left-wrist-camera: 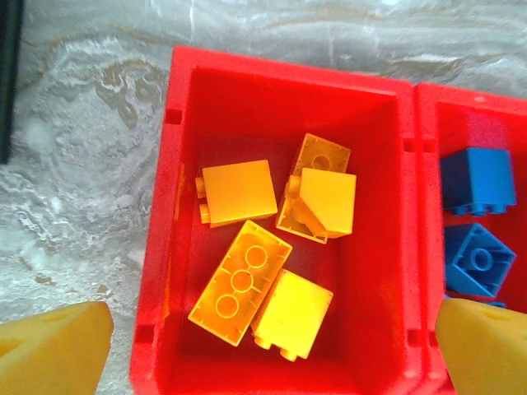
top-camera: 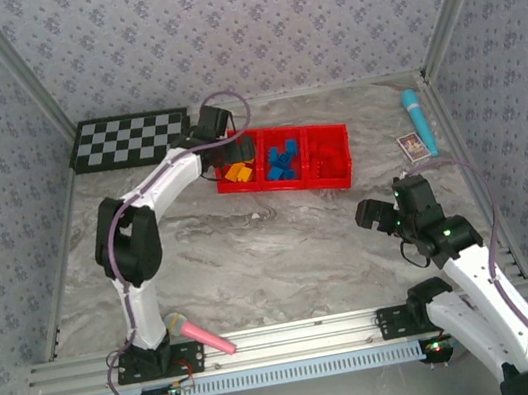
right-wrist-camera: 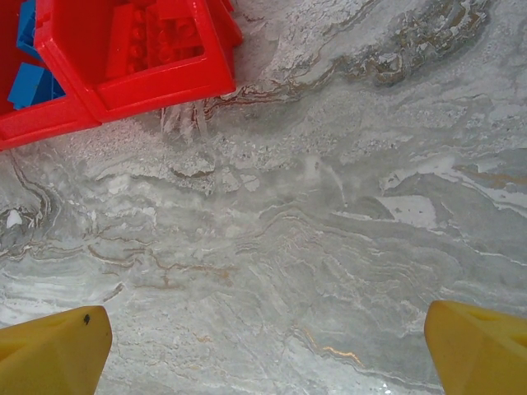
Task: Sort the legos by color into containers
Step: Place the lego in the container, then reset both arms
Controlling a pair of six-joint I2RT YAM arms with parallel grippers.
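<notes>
The red tray (top-camera: 285,186) lies at the back middle of the table, its three containers side by side. Several orange-yellow legos (left-wrist-camera: 239,284) lie in the left one, blue legos (left-wrist-camera: 478,181) in the middle one and red legos (right-wrist-camera: 156,37) in the right one. My left gripper (left-wrist-camera: 272,350) hangs open above the left container, its yellow fingertips (left-wrist-camera: 53,346) spread wide with nothing between them. From above, the left gripper (top-camera: 221,136) sits at the tray's back left corner. My right gripper (top-camera: 386,213) stands open over bare table in front of and to the right of the tray, holding nothing.
A black-and-white checkered board (top-camera: 128,139) lies at the back left. A pink-handled microphone toy (top-camera: 201,335) rests near the left arm's base. A teal stick-shaped object (top-camera: 416,119) and a small card (top-camera: 415,146) lie at the back right. Patterned walls enclose the table.
</notes>
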